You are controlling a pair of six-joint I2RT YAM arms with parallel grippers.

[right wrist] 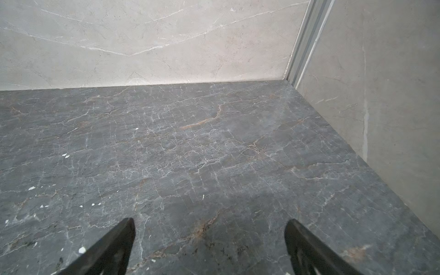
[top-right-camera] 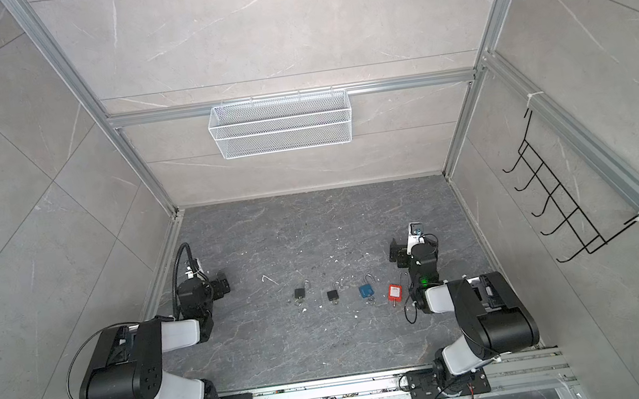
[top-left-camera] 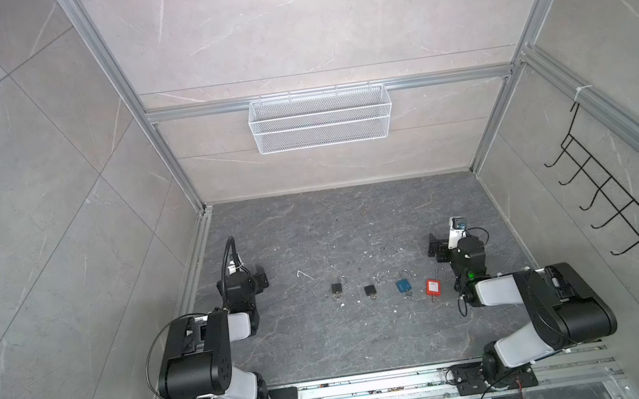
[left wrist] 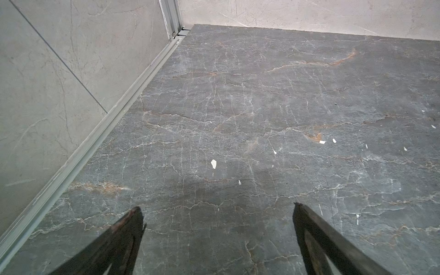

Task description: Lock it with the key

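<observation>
padlocks, four in all, lie in a row across the middle of the dark grey veined stone surface [top-left-camera: 354,221], seen in both top views. near the left edge the left gripper [left wrist: 217,209] hangs over bare stone, its jaws spread wide and empty. then come a dark grey metal padlock [top-left-camera: 336,288], a black square padlock [top-left-camera: 370,290], a blue padlock [top-left-camera: 403,285] and a red plastic padlock [top-left-camera: 432,287], each apart from the next. toward the right edge, near the red one, the right gripper [right wrist: 210,223] is likewise parted, holding nothing.
</observation>
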